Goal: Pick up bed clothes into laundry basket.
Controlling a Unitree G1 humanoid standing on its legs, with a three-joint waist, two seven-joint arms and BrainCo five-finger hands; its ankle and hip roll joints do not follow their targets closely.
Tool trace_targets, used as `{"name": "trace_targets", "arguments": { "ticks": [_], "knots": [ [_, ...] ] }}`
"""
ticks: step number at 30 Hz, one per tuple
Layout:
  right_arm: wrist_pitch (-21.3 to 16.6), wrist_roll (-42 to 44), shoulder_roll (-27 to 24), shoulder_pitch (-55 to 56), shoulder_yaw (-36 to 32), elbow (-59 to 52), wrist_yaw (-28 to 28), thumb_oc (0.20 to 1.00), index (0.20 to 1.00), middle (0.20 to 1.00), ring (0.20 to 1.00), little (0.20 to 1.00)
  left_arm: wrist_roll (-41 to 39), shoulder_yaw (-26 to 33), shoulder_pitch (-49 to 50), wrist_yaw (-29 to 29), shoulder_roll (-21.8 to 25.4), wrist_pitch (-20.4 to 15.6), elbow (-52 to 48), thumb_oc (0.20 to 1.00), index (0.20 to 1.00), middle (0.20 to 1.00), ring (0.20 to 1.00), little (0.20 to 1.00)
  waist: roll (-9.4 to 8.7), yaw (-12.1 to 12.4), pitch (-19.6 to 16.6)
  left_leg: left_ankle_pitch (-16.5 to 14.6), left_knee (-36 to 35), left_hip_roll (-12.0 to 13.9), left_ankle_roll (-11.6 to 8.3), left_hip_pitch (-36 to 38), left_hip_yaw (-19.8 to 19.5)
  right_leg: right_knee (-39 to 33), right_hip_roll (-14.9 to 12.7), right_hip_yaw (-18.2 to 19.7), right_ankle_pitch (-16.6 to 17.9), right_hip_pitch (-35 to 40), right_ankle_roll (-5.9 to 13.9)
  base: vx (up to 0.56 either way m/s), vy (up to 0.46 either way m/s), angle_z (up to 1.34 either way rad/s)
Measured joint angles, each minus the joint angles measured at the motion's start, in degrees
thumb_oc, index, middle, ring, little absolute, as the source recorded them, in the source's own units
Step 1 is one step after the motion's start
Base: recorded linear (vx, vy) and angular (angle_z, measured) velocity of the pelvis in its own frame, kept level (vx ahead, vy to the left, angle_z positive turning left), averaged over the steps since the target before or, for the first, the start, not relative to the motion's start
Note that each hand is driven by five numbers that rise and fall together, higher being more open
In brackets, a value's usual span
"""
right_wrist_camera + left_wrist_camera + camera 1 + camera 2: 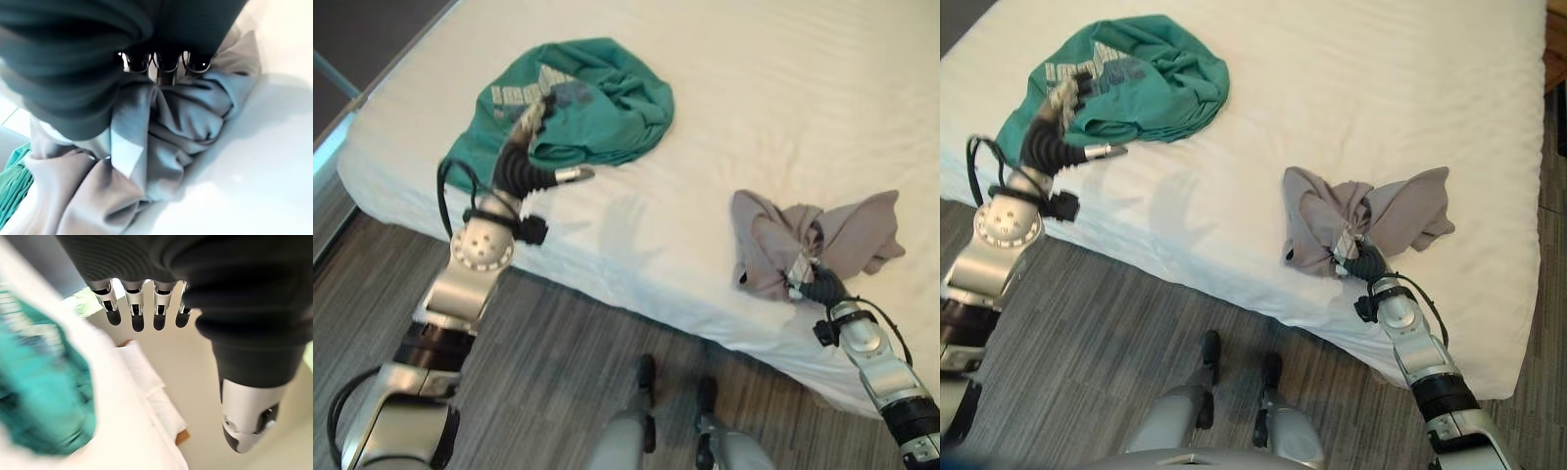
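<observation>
A crumpled green T-shirt [597, 98] lies on the white bed [754, 88] toward its left side. My left hand [521, 162] hovers at the shirt's near edge, open, with straight fingers [138, 313] and the thumb held apart; the green cloth [44, 396] shows past them. A bunched grey garment [862, 230] lies near the bed's front right edge. My right hand [818, 286] is shut on it, its fingers curled into the folds of grey cloth [195, 122].
The mattress edge [636, 294] runs diagonally across the front, with grey wood-pattern floor [558, 372] below it. A dark wall and a strip of window [333, 98] stand at the far left. White pillows [146, 377] lie at the bed's far end.
</observation>
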Motion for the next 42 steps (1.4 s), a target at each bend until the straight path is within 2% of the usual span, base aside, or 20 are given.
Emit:
{"name": "trace_targets", "arguments": {
  "ticks": [1, 2, 4, 7, 8, 9, 11, 13, 15, 20, 23, 26, 27, 29, 30, 31, 36, 39, 40, 42],
  "knots": [
    [0.0, 0.0, 0.1, 0.0, 1.0, 0.2, 0.6, 0.200, 0.200, 0.200, 0.200, 0.200, 2.1, -1.3, -4.6, 1.6, 0.7, 2.2, 7.9, 1.000, 1.000, 1.000, 1.000, 1.000, -0.19, -2.2, -0.8, -0.2, 0.0, 0.1, -0.16, 0.1, 0.3, -0.1, 0.0, 0.4, 0.1, -0.1, -0.03, -0.02, -0.060, -0.33],
    [0.6, 0.0, 0.1, 1.9, 1.5, -0.2, 0.6, 0.200, 0.200, 0.200, 0.200, 0.200, 7.6, -7.5, -12.3, 2.8, 3.9, 5.5, 16.6, 1.000, 1.000, 1.000, 1.000, 1.000, -0.73, -4.2, -1.1, 0.0, 0.0, 0.5, -0.02, -0.3, 0.5, 0.0, 0.5, 0.6, 0.2, -0.6, -0.25, -0.04, -0.047, -0.20],
    [1.5, 0.0, 0.3, 4.6, 2.1, -0.8, 0.8, 0.200, 0.200, 0.200, 0.200, 0.200, 15.4, -15.4, -21.3, 4.9, 6.0, 9.5, 26.9, 1.000, 1.000, 1.000, 1.000, 1.000, -1.83, -5.0, -1.8, 0.0, 0.0, 1.3, 0.08, -1.0, 0.9, 0.1, 1.2, 0.8, 0.3, -1.4, -0.29, -0.03, -0.019, -0.13],
    [1.7, 0.0, 0.3, 4.4, 2.9, -1.3, 0.8, 0.200, 0.200, 0.200, 0.200, 0.200, 18.5, -18.7, -22.8, 5.2, 6.2, 10.0, 31.9, 1.000, 1.000, 1.000, 1.000, 1.000, -2.65, -5.0, -2.3, -0.1, 0.0, 1.8, -0.18, -1.5, 1.9, 0.1, 1.7, 1.9, 0.3, -2.4, -0.39, -0.03, -0.003, -0.18],
    [1.7, 0.0, 0.1, 4.2, 3.8, -2.0, 0.7, 0.200, 0.200, 0.200, 0.200, 0.200, 19.9, -19.7, -23.3, 5.2, 4.9, 10.8, 36.2, 1.000, 1.000, 1.000, 1.000, 1.000, -3.61, -5.9, -2.4, -0.1, 0.0, 1.9, -0.17, -2.5, 2.0, 0.1, 1.9, 2.0, 0.5, -3.5, -0.59, -0.05, -0.007, -0.12],
    [1.6, 0.0, 0.1, 3.7, 5.7, -4.1, 0.7, 0.200, 0.200, 0.200, 0.200, 0.200, 20.6, -25.6, -28.4, 4.8, 3.4, 11.2, 50.0, 1.000, 1.000, 1.000, 1.000, 1.000, -5.74, -8.2, -2.3, -0.1, 0.0, 2.0, -0.10, -3.3, 2.2, 0.1, 2.0, 2.3, 0.9, -4.5, -0.34, -0.06, -0.007, -0.08],
    [1.4, 0.0, 0.1, 4.0, 6.8, -5.2, 0.6, 0.200, 0.200, 0.200, 0.200, 0.200, 20.6, -27.0, -30.6, 4.7, 3.2, 11.1, 55.6, 1.000, 1.000, 1.000, 1.000, 1.000, -7.65, -9.8, -2.3, -0.2, 0.0, 2.2, -0.28, -3.4, 2.9, 0.1, 2.0, 2.6, 1.1, -4.9, -0.11, -0.03, -0.002, -0.20],
    [-0.1, 0.1, -0.3, 5.5, 6.0, -7.0, -0.2, 0.200, 0.200, 0.200, 0.200, 0.200, 20.7, -27.4, -33.9, 4.5, 6.3, 11.7, 55.8, 1.000, 1.000, 1.000, 1.000, 1.000, -10.28, -10.7, -2.4, -0.4, 0.0, 3.1, -0.58, -6.5, 4.7, 0.3, 2.5, 4.0, 2.4, -8.7, 1.62, -0.02, 0.010, -0.38],
    [0.1, 0.1, -0.4, 5.9, 6.9, -6.7, -0.3, 0.200, 0.200, 0.200, 0.200, 0.200, 20.7, -27.4, -33.8, 4.4, 5.6, 11.8, 55.3, 1.000, 1.000, 1.000, 1.000, 1.000, -11.59, -11.1, -1.5, -0.2, 0.0, 2.9, -0.38, -8.0, 4.9, 0.2, 2.4, 4.1, 2.5, -10.3, 1.45, -0.05, -0.009, -0.13],
    [-0.9, 0.0, -1.0, 3.1, 7.6, -8.0, -0.9, 0.200, 0.200, 0.200, 0.200, 0.200, 20.5, -29.7, -37.5, 4.6, 5.3, 11.3, 54.9, 1.000, 1.000, 1.000, 1.000, 1.000, -13.25, -12.0, 1.5, 0.8, 0.1, 3.3, -0.01, -13.1, 5.0, 0.1, 2.9, 5.0, 4.2, -15.4, 1.99, -0.02, 0.014, -0.05],
    [-1.1, -0.2, -1.0, 2.5, 8.8, -8.0, -2.0, 0.200, 0.200, 0.200, 0.200, 0.200, 20.0, -29.7, -37.9, 5.3, 5.7, 10.6, 54.8, 1.000, 1.000, 1.000, 1.000, 1.000, -13.14, -11.7, 2.6, 0.3, 0.1, 3.8, -0.56, -13.4, 5.2, 0.1, 3.2, 5.6, 5.3, -16.0, 3.64, 0.03, 0.050, -0.09],
    [-1.1, -1.0, -1.0, 3.5, 8.7, -8.0, -2.2, 0.200, 0.200, 0.200, 0.200, 0.200, 19.6, -29.7, -37.9, 4.5, 5.6, 10.4, 54.7, 1.000, 1.000, 1.000, 1.000, 1.000, -12.88, -11.0, 2.7, -0.1, 0.1, 3.7, -0.41, -12.6, 6.2, 0.1, 3.0, 6.5, 5.3, -15.6, 3.63, 0.01, 0.063, -0.10],
    [-1.2, -1.0, -1.1, 3.8, 8.5, -8.1, -2.3, 0.200, 0.200, 0.200, 0.200, 0.200, 19.6, -29.8, -37.9, 4.3, 5.5, 10.4, 54.7, 0.696, 0.696, 0.696, 0.696, 0.696, -12.64, -11.0, 2.8, -0.1, 0.1, 3.6, -0.35, -12.4, 6.3, 0.1, 3.0, 6.5, 5.3, -15.5, 3.63, -0.01, 0.031, -0.02],
    [-1.4, -1.1, -1.1, 4.2, 8.2, -8.0, -2.4, 0.200, 0.200, 0.200, 0.200, 0.200, 19.6, -30.3, -37.9, 3.8, 4.7, 10.5, 54.7, 0.445, 0.445, 0.445, 0.445, 0.445, -12.13, -10.7, 3.2, -0.1, 0.1, 3.5, -0.32, -12.1, 6.3, 0.1, 2.8, 6.5, 5.3, -15.1, 3.63, 0.00, 0.000, 0.00],
    [-1.4, -1.1, -1.1, 4.2, 8.0, -8.2, -2.4, 0.200, 0.200, 0.200, 0.200, 0.200, 19.8, -30.9, -37.8, 3.7, 4.5, 10.6, 54.4, 0.272, 0.272, 0.272, 0.272, 0.272, -11.97, -10.6, 3.3, -0.1, 0.1, 3.5, -0.32, -11.9, 6.4, 0.1, 2.8, 6.5, 5.3, -15.0, 3.63, 0.00, 0.000, 0.00],
    [-1.5, -1.1, -1.1, 4.3, 7.5, -8.5, -2.3, 0.200, 0.200, 0.200, 0.200, 0.200, 20.1, -31.3, -37.8, 3.7, 4.0, 10.7, 53.6, 0.200, 0.200, 0.200, 0.200, 0.200, -11.67, -10.6, 3.4, -0.1, 0.1, 3.5, -0.32, -11.8, 6.4, 0.1, 2.7, 6.5, 5.3, -14.9, 3.63, 0.00, 0.000, 0.00],
    [-2.3, -1.1, -1.4, 4.3, 6.3, -7.1, -2.4, 0.200, 0.200, 0.200, 0.200, 0.200, 17.4, -29.6, -35.6, 2.6, 1.1, 10.7, 42.4, 0.200, 0.200, 0.200, 0.200, 0.200, -9.88, -8.4, 4.3, 0.1, 0.1, 3.3, -0.06, -10.3, 6.2, 0.0, 2.5, 6.1, 5.3, -13.2, 3.53, 0.02, -0.028, 0.01],
    [-1.3, -1.1, -2.5, 4.5, 3.9, -7.2, -2.0, 0.200, 0.200, 0.200, 0.200, 0.200, 4.7, -18.5, -19.2, 2.1, 1.0, 7.7, 12.3, 0.200, 0.200, 0.200, 0.200, 0.200, -6.20, -7.0, 4.0, 0.2, 0.1, 2.7, 0.17, -8.3, 4.9, 0.0, 2.1, 4.6, 4.2, -10.6, 2.15, 0.08, -0.080, 0.20],
    [-0.9, -1.1, -2.7, 6.5, 1.7, -7.6, -2.0, 0.200, 0.200, 0.200, 0.200, 0.200, 0.0, -14.8, -5.4, 1.1, 0.7, 4.8, -3.5, 0.200, 0.200, 0.200, 0.200, 0.200, -4.45, -5.8, 3.8, -0.1, 0.1, 2.4, -0.31, -5.8, 4.4, 0.0, 1.8, 3.6, 3.0, -7.7, 0.73, 0.09, -0.030, 0.27],
    [-0.7, -0.9, -2.3, 7.5, -0.5, -8.0, -1.8, 0.200, 0.200, 0.200, 0.200, 0.200, -3.2, -10.2, 8.1, -0.7, -0.5, 2.6, -13.2, 0.200, 0.200, 0.200, 0.200, 0.200, -3.24, -4.6, 3.8, -0.7, 0.1, 2.0, -0.87, -3.5, 3.6, 0.0, 1.6, 3.4, 1.6, -5.1, 0.09, 0.13, 0.007, 0.23]
  ]
}}
